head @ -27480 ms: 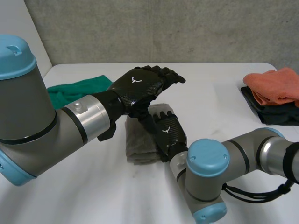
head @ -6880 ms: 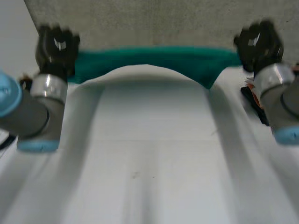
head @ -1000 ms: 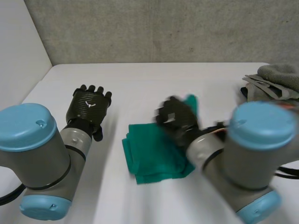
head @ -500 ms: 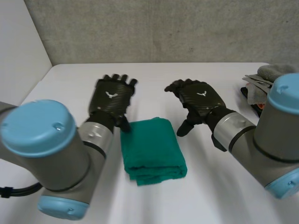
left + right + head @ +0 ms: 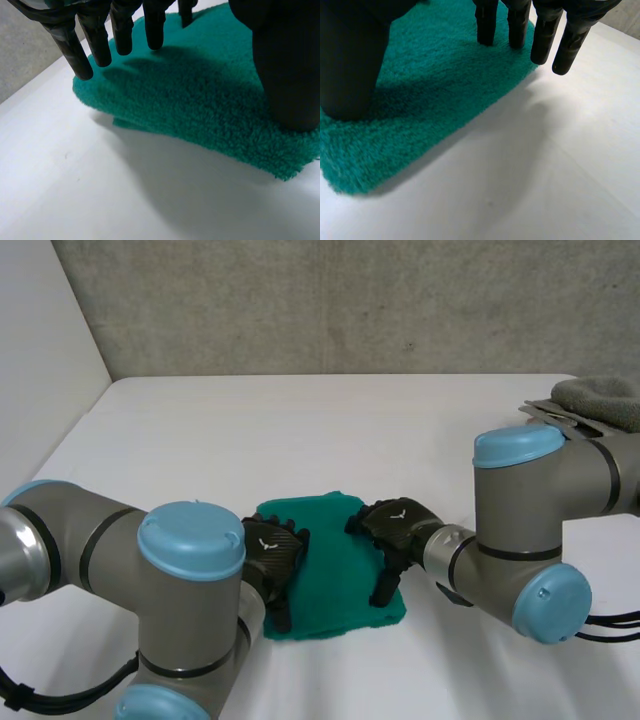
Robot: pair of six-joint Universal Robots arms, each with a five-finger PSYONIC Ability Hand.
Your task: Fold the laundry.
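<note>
Head view: folded green towel (image 5: 330,560) lies flat at the middle front of the white worktop (image 5: 300,430), layers showing at its near edge; left hand (image 5: 270,552) is on its left edge and right hand (image 5: 398,530) on its right edge, both palm down, bracketing it

Left wrist view: fingers (image 5: 121,30) straight and spread just above the pile, thumb (image 5: 285,65) set down on the cloth; nothing pinched

Right wrist view: fingers (image 5: 519,22) straight, some over the towel and some past its edge above bare worktop; thumb (image 5: 350,60) resting on the cloth; no grasp

Judgement: folding looks complete; the symmetric flanking suits pressing the bundle flat or squeezing it between both hands for a lift without undoing the folds

Grey folded cloth (image 5: 600,400) sits at the worktop's far right, well apart; probably the finished stack
</note>
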